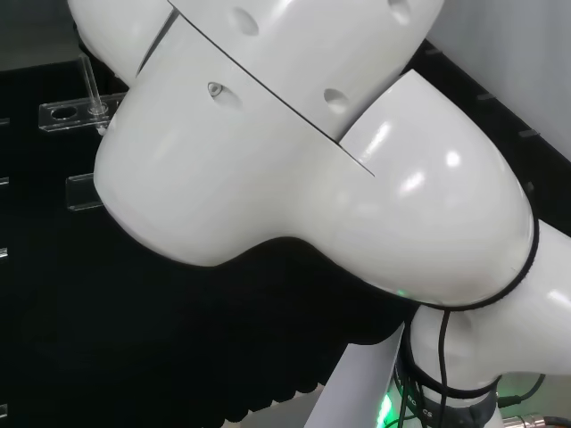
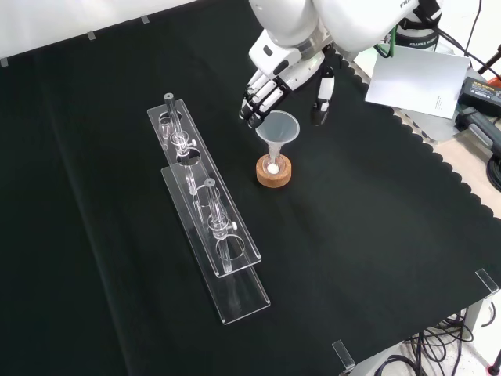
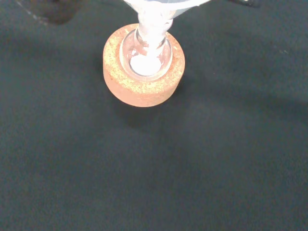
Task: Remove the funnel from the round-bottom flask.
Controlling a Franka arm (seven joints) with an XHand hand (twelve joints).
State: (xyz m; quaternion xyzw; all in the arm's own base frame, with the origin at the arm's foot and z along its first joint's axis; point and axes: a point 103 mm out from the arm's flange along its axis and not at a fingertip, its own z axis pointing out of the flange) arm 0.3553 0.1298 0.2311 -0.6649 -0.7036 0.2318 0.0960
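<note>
Front view: hand (image 2: 270, 86) just above funnel (image 2: 278, 129)

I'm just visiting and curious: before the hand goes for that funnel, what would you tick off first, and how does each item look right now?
1. Funnel seated in the round-bottom flask: ok, its stem runs down into the neck.
2. Flask resting in its cork ring: ok, and it looks upright in the front view.
3. Hand ready to grasp: ok, the fingers are relaxed and hold nothing.
4. Hand lined up with the funnel: ok, fingers and thumb sit on either side of the rim, just beyond it.
5. Space around the flask: ok, the clear racks stand apart to the left in the front view.
6. Whether the funnel will lift freely: cannot tell.
</note>
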